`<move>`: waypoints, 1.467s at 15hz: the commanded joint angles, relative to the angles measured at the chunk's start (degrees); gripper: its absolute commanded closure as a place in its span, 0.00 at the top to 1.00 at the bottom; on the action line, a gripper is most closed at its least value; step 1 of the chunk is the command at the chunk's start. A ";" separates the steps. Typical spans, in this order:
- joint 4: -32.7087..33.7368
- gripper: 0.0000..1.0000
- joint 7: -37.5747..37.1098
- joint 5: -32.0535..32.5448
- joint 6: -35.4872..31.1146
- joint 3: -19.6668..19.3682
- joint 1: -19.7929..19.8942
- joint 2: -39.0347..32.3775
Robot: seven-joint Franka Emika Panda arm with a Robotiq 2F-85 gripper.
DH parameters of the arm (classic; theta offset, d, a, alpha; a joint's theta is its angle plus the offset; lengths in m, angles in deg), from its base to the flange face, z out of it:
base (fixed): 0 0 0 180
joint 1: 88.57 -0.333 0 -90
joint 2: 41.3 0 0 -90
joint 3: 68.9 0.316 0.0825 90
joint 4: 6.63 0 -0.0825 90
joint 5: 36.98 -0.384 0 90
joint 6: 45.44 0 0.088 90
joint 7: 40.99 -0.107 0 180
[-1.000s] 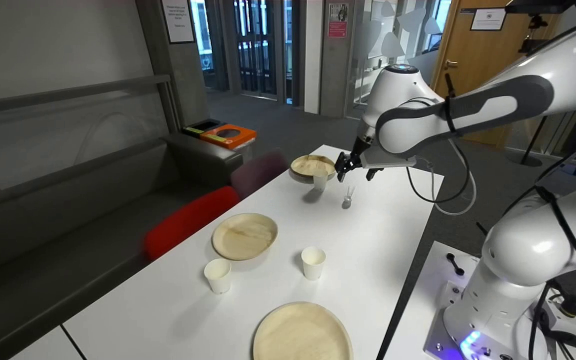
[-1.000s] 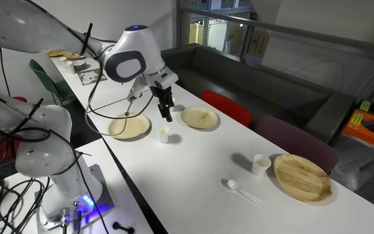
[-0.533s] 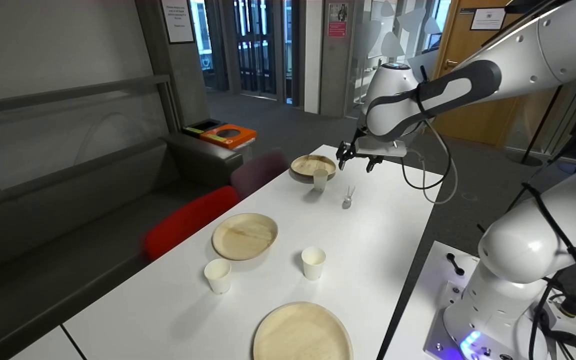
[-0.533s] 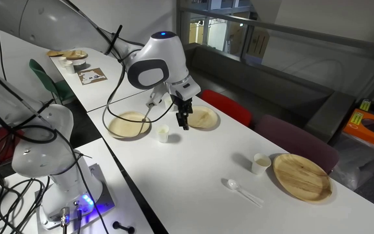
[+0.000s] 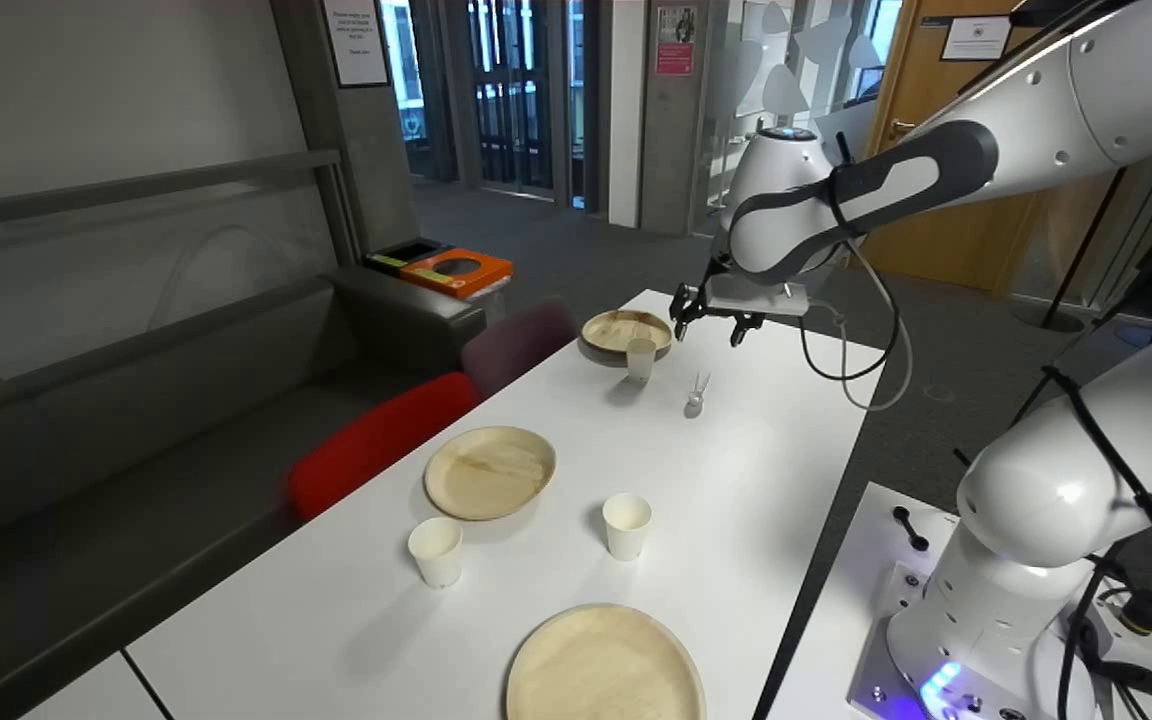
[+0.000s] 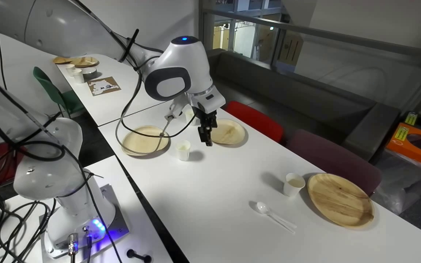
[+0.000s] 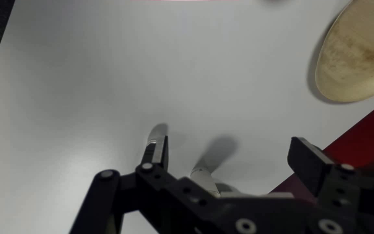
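The gripper [image 5: 709, 338] hangs above the white table [image 5: 756, 470], its jaws spread wide apart and holding nothing. White cup [image 7: 204, 179]: framed between the spread fingers [image 7: 307, 159] in the wrist view, though lower than they are; it stands upright on the tabletop, touching neither. Its wall looks like thin paper or plastic, so it should prove light, easily dented and quick to tip; whether it contains anything cannot be told. The sound hold is probably across opposite walls at mid-height, with slight pressure. White cutlery [image 6: 262, 208]: below fingertip level and near the cup, lying flat on the tabletop. It is presumably plastic, hence light, slick and apt to snap if bent hard; a pinch across the narrow handles, with the fingertips close to the table, suits it best. Wooden plate [image 6: 340, 199]: farther from the tool than the cup in an exterior view, just beside that cup and likewise below the fingertips. It is likely stiff and light, with a dry surface that offers fair friction; the raised rim is the natural place to grasp, one finger inside and one outside.
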 commanded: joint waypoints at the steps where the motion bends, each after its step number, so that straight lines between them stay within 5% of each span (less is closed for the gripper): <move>1: 6.62 1.00 -9.08 -0.79 -2.38 -0.41 0.40 -8.39; 6: 19.87 1.00 -23.06 0.73 -4.44 -4.27 -0.19 -24.69; 14: 42.11 1.00 -39.19 -3.56 -2.86 -15.92 -4.98 -49.67; 22: 55.88 1.00 -25.70 -7.85 6.28 -16.69 0.24 -63.03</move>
